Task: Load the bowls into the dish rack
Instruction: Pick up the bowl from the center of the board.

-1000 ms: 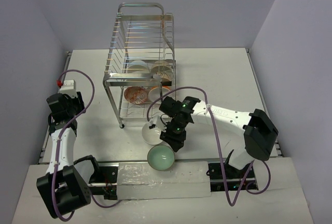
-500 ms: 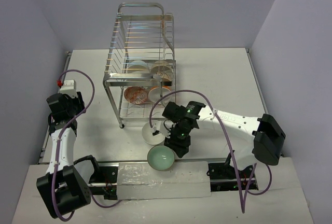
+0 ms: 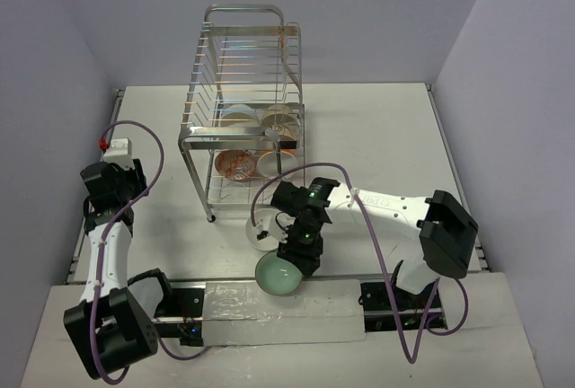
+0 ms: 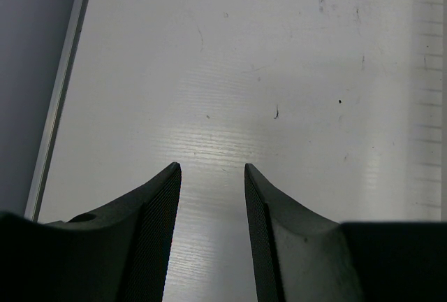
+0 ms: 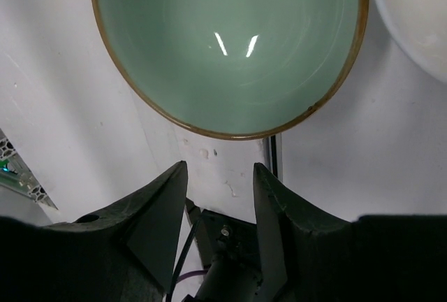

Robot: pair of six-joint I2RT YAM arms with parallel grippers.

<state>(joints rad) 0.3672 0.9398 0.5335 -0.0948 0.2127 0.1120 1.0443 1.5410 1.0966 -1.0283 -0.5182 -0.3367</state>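
Observation:
The silver wire dish rack [image 3: 244, 114] stands at the back centre, with several bowls in its lower tier, one orange-red patterned [image 3: 235, 164]. A mint green bowl [image 3: 278, 273] sits on the table near the front edge, filling the top of the right wrist view [image 5: 227, 43]. A white bowl [image 3: 260, 233] lies just behind it, its edge at the right wrist view's top right [image 5: 415, 15]. My right gripper [image 3: 301, 258] is open and empty, right beside the green bowl's rim [image 5: 219, 166]. My left gripper [image 3: 108, 183] is open and empty over bare table [image 4: 209, 169].
A small white box with a red part [image 3: 115, 146] is mounted on my left arm's wrist. A metal rail [image 3: 269, 307] with the arm bases runs along the near edge. Purple cables loop beside both arms. Grey walls close in the table.
My right gripper has moved slightly nearer, still beside the green bowl's rim. The left arm has not moved.

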